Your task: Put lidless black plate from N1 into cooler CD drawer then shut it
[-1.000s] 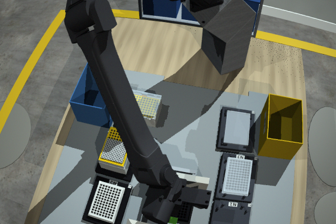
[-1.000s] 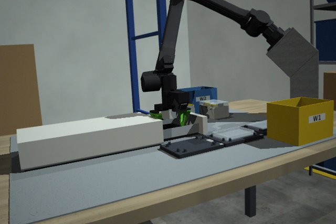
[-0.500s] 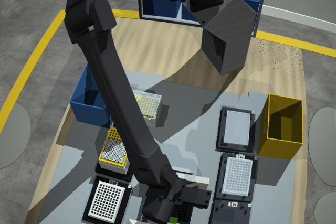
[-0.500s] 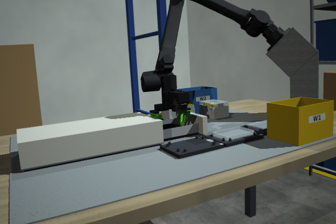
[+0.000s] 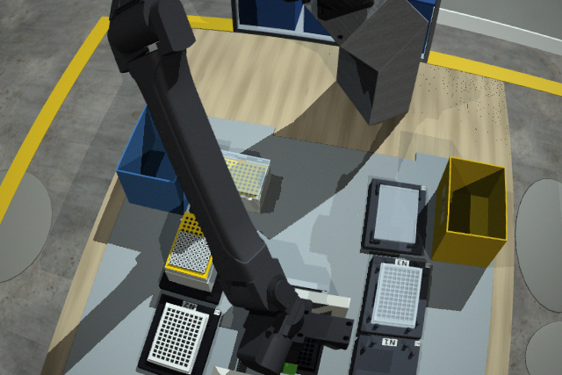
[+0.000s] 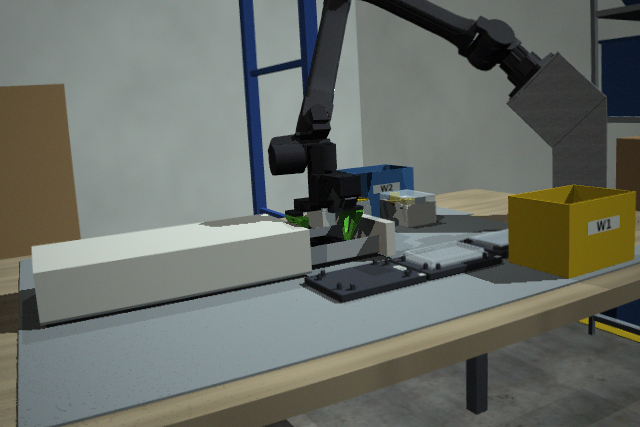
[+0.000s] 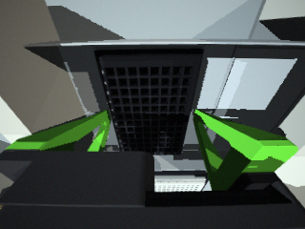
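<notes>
2 bright green fingers of the black parallel gripper (image 7: 152, 125) are spread as wide as they go, with nothing pinched between them. Right in the gap lies the black gridded well plate (image 7: 149, 102), flat and right way up on the floor of the open grey drawer (image 7: 248, 81), its edges apart from both fingertips. In the wrist view the plate runs away from the gripper body, ending just short of the drawer's far wall. To the right of the right finger is the drawer's other place, a pale bare patch of floor.

From the exterior view the gripper (image 6: 325, 223) hangs down into the drawer, which sticks out of the long off-white cooler housing (image 6: 170, 262), and the drawer's cream front panel (image 6: 385, 236) sits just past the fingers on the arm-base side. Near the drawer's front is the dark work nest (image 6: 361, 280), bare on top, marked 1N in the top view (image 5: 389, 355).

Further off from the fingers: 1 yellow open bin labelled W1 (image 6: 571, 228), 1 blue bin labelled W2 (image 6: 385, 179), and a clear-lidded tip box (image 5: 247, 176). Can't tell from any view whether the cooler's lamp is lit.
</notes>
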